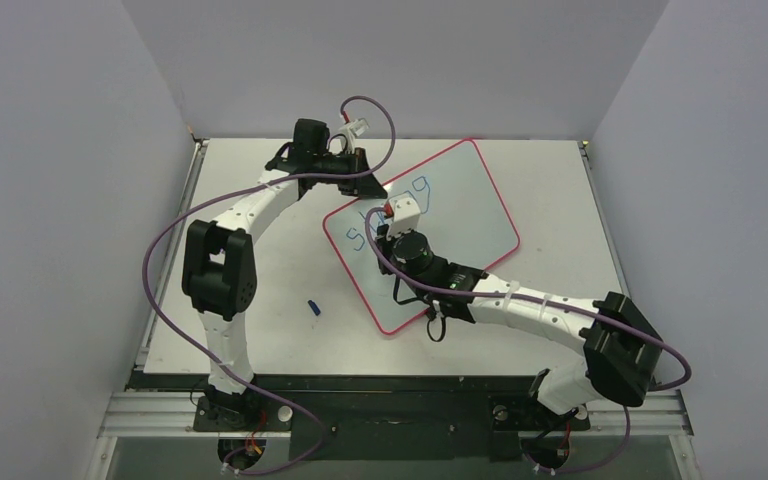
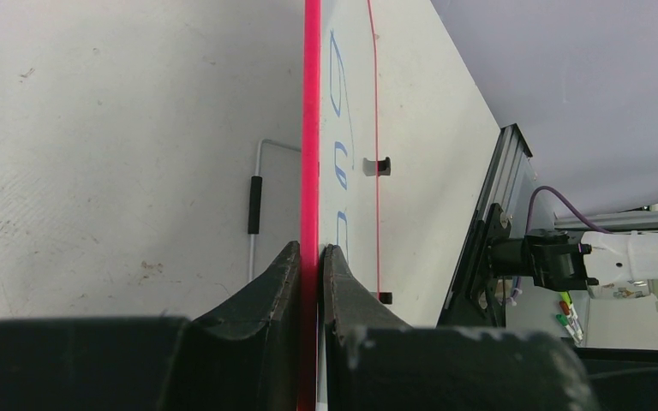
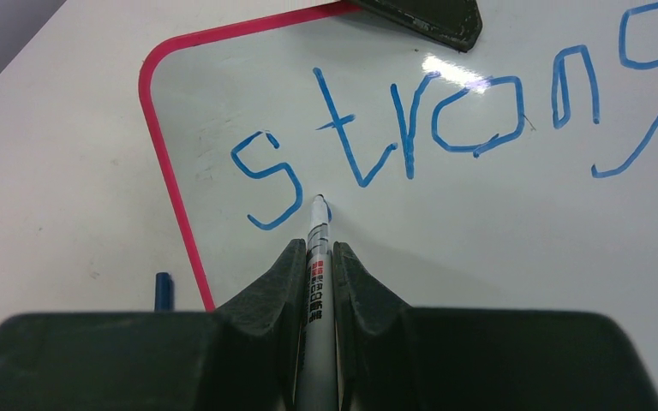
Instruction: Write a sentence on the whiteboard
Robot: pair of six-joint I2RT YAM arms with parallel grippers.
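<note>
The whiteboard [image 1: 460,200] lies tilted on the table, with a red-pink rim. Blue letters reading "strong" [image 3: 445,128] form the only line of the sentence that shows; they also show in the top view [image 1: 400,205]. My right gripper [image 3: 318,248] is shut on a grey marker [image 3: 315,282], whose tip touches the board just below the "s" and "t". My left gripper [image 2: 310,250] is shut on the whiteboard's rim [image 2: 311,128] at its far edge.
A blue marker cap [image 1: 313,307] lies on the table left of the board, also in the right wrist view [image 3: 164,291]. A bent wire with a black sleeve [image 2: 255,204] props the board from behind. Grey walls enclose the table.
</note>
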